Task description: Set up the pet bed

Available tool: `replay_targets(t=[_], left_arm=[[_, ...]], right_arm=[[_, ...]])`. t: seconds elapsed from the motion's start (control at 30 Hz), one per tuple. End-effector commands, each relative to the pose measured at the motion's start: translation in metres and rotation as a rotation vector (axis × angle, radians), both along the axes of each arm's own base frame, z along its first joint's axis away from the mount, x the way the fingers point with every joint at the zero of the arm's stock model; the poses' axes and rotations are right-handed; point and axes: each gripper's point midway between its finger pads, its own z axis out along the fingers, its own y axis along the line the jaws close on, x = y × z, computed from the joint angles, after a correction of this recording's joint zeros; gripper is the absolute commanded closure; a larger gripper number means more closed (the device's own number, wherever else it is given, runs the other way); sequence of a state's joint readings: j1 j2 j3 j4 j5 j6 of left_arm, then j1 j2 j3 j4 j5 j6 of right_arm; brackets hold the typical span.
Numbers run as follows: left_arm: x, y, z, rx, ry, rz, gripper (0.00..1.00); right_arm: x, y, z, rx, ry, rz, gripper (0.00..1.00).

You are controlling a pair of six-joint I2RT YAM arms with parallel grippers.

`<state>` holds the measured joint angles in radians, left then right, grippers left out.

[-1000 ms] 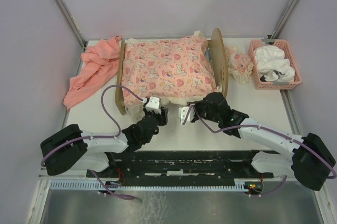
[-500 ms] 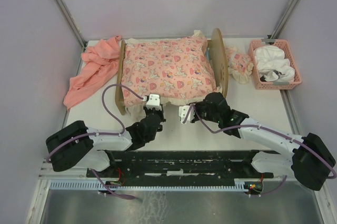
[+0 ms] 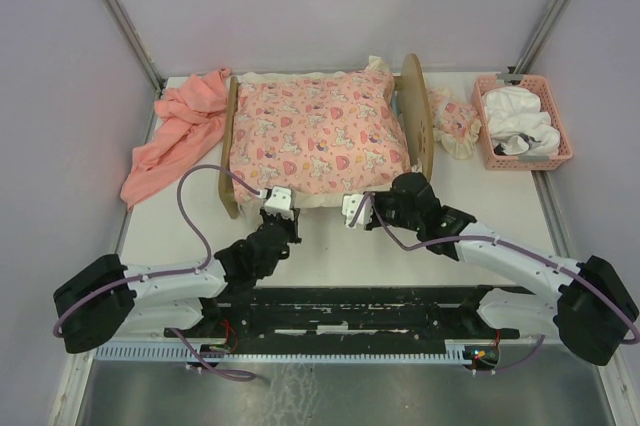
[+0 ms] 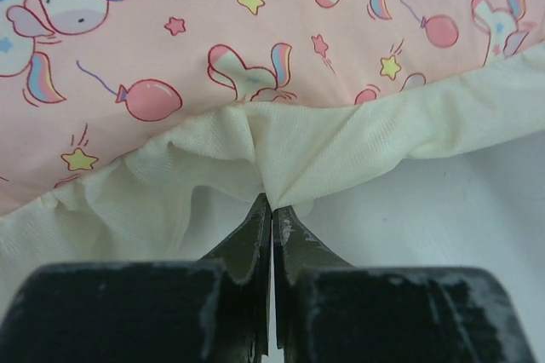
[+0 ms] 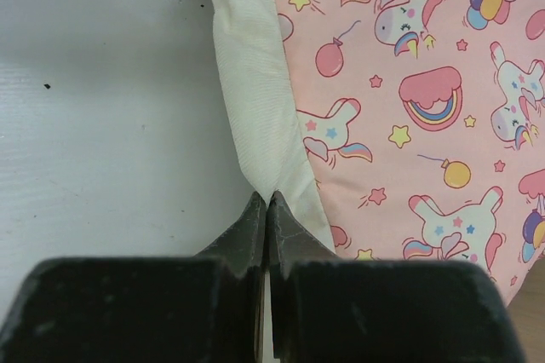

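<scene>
the bed (image 3: 417, 116) sits in the upper middle of the top view, on the white table (image 3: 330, 246). it lies long from left to right, with the round head board on the right and the foot board on the left. a pink cushion (image 3: 315, 131) with unicorns, balloons, rainbows and stars covers it. the left gripper (image 3: 275, 198) is pinched tight on the cushion's cream lower edge. the right gripper (image 3: 352, 208) pinches that edge too, further right. a pink cloth (image 3: 175, 136) lies at the left, a basket (image 3: 525, 162) at the right.
</scene>
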<state>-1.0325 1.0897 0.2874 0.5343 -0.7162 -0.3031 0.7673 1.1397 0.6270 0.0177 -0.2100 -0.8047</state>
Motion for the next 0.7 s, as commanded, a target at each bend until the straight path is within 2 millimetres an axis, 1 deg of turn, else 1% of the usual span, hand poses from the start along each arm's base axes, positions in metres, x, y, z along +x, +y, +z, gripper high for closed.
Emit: replay_targets(t=[0.0,0.07,0.2,0.27,0.33,0.37,0.43,0.47,0.53,0.57,0.63,0.67], left_arm=[[-0.002,0.003,-0.003,0.098,0.033,-0.041,0.97],[-0.003,0.006,-0.004,0.109,0.046,-0.057,0.97],[-0.003,0.016,-0.013,0.174,0.106,-0.06,0.97],[-0.001,0.02,-0.015,0.174,0.133,-0.057,0.97],[-0.001,0.017,-0.015,0.148,0.154,-0.08,0.97],[-0.001,0.016,-0.015,0.138,0.16,-0.082,0.93],[-0.001,0.014,-0.008,0.111,0.17,-0.073,0.8],[-0.001,0.015,-0.005,0.1,0.177,-0.063,0.75],[0.0,0.017,0.002,0.073,0.188,-0.033,0.64],[-0.001,0.019,0.006,0.066,0.191,-0.022,0.6],[0.0,0.018,0.02,0.03,0.167,-0.026,0.54],[-0.001,0.012,0.029,0.009,0.144,-0.058,0.52]], right_arm=[[0.004,0.004,0.024,0.049,0.013,-0.004,0.98],[0.006,0.002,0.026,0.052,0.02,-0.014,0.98],[0.011,-0.004,0.03,0.049,0.034,-0.037,0.98],[0.007,-0.001,0.029,0.048,0.054,-0.014,0.98],[0.0,0.002,0.02,0.042,0.095,0.016,0.98],[-0.003,0.003,0.014,0.037,0.12,0.027,0.94],[-0.009,0.004,0.007,0.033,0.178,0.029,0.76],[-0.011,0.003,0.01,0.049,0.215,0.0,0.7],[-0.009,-0.001,0.024,0.122,0.264,-0.104,0.62],[-0.009,-0.004,0.032,0.158,0.271,-0.144,0.57],[-0.015,-0.009,0.048,0.224,0.284,-0.18,0.49],[-0.018,-0.013,0.053,0.24,0.282,-0.193,0.46]])
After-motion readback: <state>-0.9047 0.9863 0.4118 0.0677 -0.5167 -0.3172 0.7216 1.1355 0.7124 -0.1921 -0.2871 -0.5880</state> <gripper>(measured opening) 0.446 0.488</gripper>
